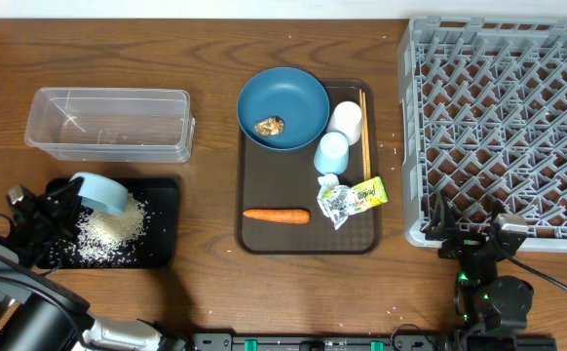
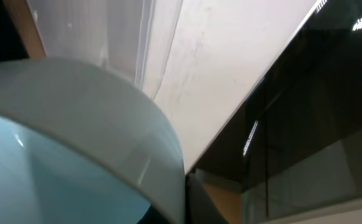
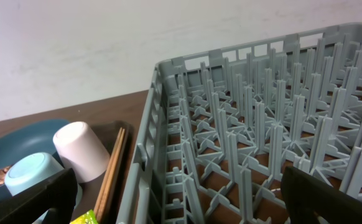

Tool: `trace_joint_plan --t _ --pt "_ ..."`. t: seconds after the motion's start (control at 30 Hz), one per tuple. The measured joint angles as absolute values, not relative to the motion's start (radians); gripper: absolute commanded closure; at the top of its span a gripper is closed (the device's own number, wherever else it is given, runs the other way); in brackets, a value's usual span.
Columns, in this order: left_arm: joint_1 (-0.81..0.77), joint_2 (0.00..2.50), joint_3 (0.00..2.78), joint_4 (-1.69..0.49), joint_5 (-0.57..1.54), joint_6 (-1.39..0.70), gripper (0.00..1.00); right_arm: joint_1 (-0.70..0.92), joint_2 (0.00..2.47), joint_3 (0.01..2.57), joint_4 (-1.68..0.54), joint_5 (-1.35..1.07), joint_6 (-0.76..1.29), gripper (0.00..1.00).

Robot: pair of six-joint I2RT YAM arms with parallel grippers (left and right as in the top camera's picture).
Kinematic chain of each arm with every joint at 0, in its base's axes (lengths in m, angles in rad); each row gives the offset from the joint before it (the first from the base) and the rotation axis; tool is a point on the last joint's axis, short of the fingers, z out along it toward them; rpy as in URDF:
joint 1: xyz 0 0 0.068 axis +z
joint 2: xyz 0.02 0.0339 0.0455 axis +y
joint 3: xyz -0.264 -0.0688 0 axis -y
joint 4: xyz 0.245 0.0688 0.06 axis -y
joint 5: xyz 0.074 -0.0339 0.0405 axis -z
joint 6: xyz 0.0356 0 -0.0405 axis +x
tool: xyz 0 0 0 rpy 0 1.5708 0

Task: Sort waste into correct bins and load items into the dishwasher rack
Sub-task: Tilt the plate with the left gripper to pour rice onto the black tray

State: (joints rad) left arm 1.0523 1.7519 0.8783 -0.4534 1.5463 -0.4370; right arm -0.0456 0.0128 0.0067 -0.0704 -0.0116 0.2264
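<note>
My left gripper (image 1: 69, 200) is shut on the small light blue bowl (image 1: 100, 192) and holds it tilted over the black tray (image 1: 162, 219), where white rice (image 1: 113, 229) lies in a pile. The bowl fills the left of the left wrist view (image 2: 75, 155). On the brown serving tray (image 1: 264, 239) are the dark blue dish (image 1: 288, 93) with a brown food lump (image 1: 270, 125), a whitish cup (image 1: 346, 121), a light blue cup (image 1: 331, 153), chopsticks (image 1: 364, 132), a wrapper (image 1: 350, 200) and a carrot (image 1: 276, 215). My right gripper (image 1: 473, 239) is open and empty at the front left corner of the grey rack (image 1: 503, 127).
The clear tub (image 1: 108, 122) stands empty behind the black tray. The right wrist view shows the rack's pegs (image 3: 249, 143) ahead, with the whitish cup (image 3: 81, 149), chopsticks (image 3: 114, 168) and light blue cup (image 3: 35, 174) to the left.
</note>
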Motion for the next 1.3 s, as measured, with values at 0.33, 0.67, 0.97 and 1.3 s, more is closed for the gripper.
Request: trace_joint_plan --t 0.33,0.67,0.97,1.3 --pt "1.052 1.583 0.876 -0.373 1.547 -0.403 0.94 -0.046 0.013 0.007 -0.070 -0.012 0.226 0.01" --pt "1.052 1.505 0.876 -0.346 1.546 -0.445 0.94 -0.046 0.013 0.007 -0.070 -0.012 0.226 0.01" --pt "1.052 1.489 0.876 -0.352 1.546 -0.453 0.94 -0.046 0.013 0.007 -0.070 -0.012 0.226 0.01" --pt "1.032 1.159 0.877 -0.350 1.485 -0.497 0.94 -0.046 0.013 0.007 -0.070 -0.012 0.226 0.01"
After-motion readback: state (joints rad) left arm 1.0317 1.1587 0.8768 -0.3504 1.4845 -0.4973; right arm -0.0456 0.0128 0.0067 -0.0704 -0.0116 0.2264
